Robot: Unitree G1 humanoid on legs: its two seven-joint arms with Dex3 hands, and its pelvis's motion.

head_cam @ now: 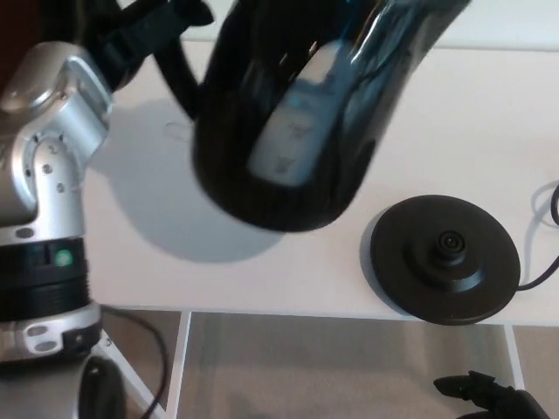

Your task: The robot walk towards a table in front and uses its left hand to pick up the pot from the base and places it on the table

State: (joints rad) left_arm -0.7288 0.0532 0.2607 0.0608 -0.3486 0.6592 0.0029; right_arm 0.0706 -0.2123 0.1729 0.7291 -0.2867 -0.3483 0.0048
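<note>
We look down on a white counter (489,113). A glossy black electric kettle (306,113) hangs in the air close to the camera, tilted, lifted clear of its round black base (445,257), which sits on the counter near the front edge at the right. The left hand (153,22), at the top left on a silver arm (44,175), has its fingers (131,39) clamped on the kettle's handle. A black cord (543,271) leaves the base to the right. Only part of the right hand (493,393) shows at the bottom right, over the grey floor (341,367); it is open.
</note>
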